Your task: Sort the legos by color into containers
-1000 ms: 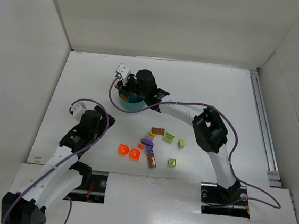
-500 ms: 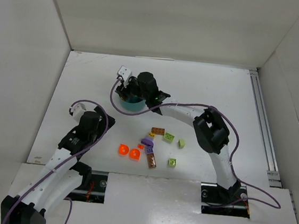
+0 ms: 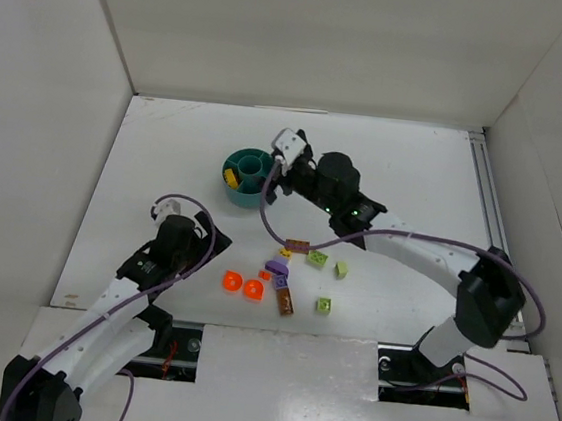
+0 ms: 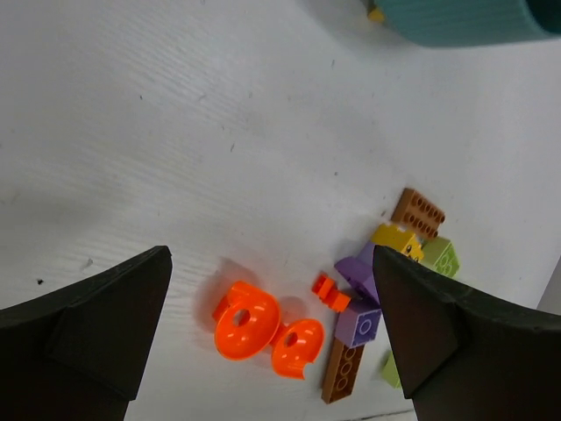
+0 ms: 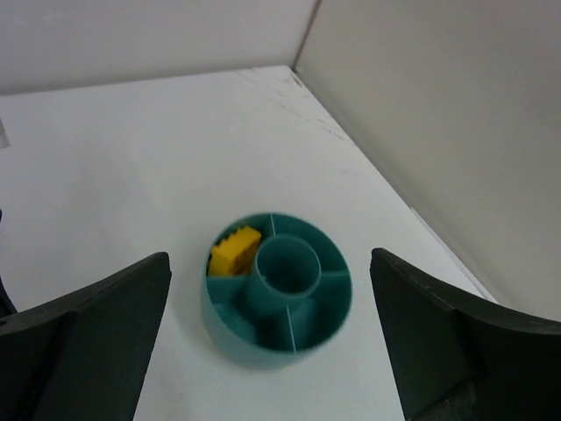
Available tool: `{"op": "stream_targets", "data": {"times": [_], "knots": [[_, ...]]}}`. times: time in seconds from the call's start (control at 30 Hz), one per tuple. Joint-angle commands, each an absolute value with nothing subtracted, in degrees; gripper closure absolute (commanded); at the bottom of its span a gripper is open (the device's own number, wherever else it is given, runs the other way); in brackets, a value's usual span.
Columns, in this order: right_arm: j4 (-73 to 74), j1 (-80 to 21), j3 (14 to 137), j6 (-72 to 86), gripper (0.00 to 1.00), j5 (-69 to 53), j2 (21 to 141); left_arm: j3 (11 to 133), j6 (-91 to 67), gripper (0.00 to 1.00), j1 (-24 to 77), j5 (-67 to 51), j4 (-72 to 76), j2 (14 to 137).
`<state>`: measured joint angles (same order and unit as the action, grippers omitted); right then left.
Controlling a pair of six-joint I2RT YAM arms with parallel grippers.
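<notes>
Both sets of fingers stand wide apart, holding nothing. The right gripper (image 5: 267,333) hovers over the teal dish (image 3: 245,199), with one yellow brick (image 3: 231,176) in its 9 o'clock section. The left gripper (image 4: 272,298) hangs above two orange rings (image 4: 247,320) at the 8 o'clock edge of the loose legos (image 3: 295,272). It should descend straight and straddle one ring only.

The legos (image 3: 277,267) crowd near the table's (image 3: 167,148) front edge below my left pincer (image 4: 272,316), several touching. Around the teal dish (image 5: 263,351) bare table lies open on every side for my right pincer (image 5: 272,324)
</notes>
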<state>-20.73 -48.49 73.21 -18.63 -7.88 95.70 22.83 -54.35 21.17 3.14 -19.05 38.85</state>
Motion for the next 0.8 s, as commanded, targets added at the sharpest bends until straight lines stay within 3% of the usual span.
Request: {"op": "stream_targets", "data": {"times": [0.0,0.23,0.33,0.57,0.77], "knots": [[-21.1,-49.0,63.4,-17.5,0.00,0.6,87.0,20.6,-55.8,0.03,23.1,-0.9,-19.3,39.6],[-14.9,-49.0,48.0,-15.5,0.00,8.5,75.1,17.1,-56.9,0.12,23.6,-1.5,-21.0,39.6],[-12.7,-49.0,44.0,-14.4,0.00,10.5,70.2,16.4,-56.9,0.28,23.6,-2.2,-20.4,38.0],[-11.0,-49.0,39.5,-12.6,0.00,12.3,63.7,15.4,-54.4,0.52,25.8,-4.0,-19.2,38.6],[-9.1,-49.0,39.5,-12.6,0.00,13.4,62.4,15.9,-54.4,0.62,29.3,-3.3,-19.2,39.7]]}}
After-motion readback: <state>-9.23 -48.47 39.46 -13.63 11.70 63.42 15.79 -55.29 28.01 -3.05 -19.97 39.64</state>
